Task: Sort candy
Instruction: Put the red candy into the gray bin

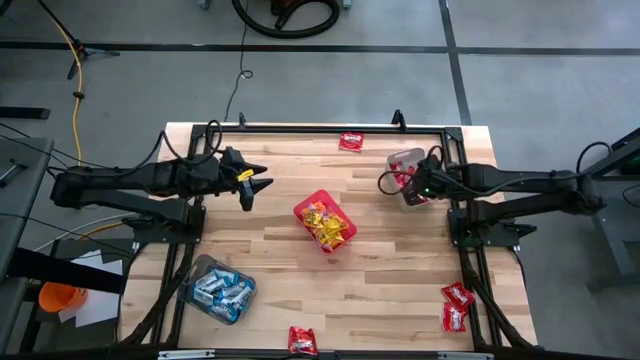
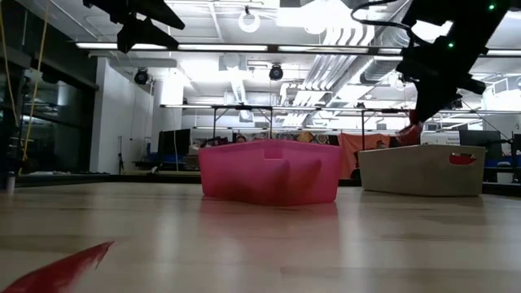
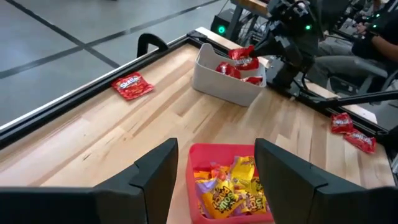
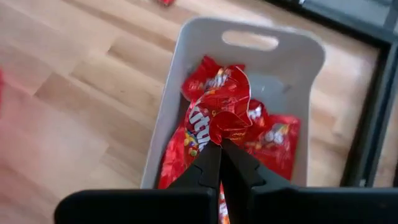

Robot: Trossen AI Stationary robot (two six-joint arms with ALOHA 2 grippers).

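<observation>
Wooden table (image 1: pixel 380 270): a red candy packet (image 4: pixel 221 115) is clamped over the grey tub (image 4: pixel 186 93) by the right gripper (image 4: pixel 219 146); the left gripper (image 3: pixel 214 168), jaws apart, is held short of the red bin (image 3: pixel 193 174).

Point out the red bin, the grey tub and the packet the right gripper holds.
red bin (image 1: pixel 312 202), high view, its rim.
grey tub (image 4: pixel 297 43), right wrist view, its far wall.
red packet (image 4: pixel 229 106), right wrist view, its crumpled middle.

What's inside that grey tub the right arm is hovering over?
The grey tub holds red candy packets. The right gripper is shut on another red packet above them, which hides part of the pile and the tub's floor.
</observation>
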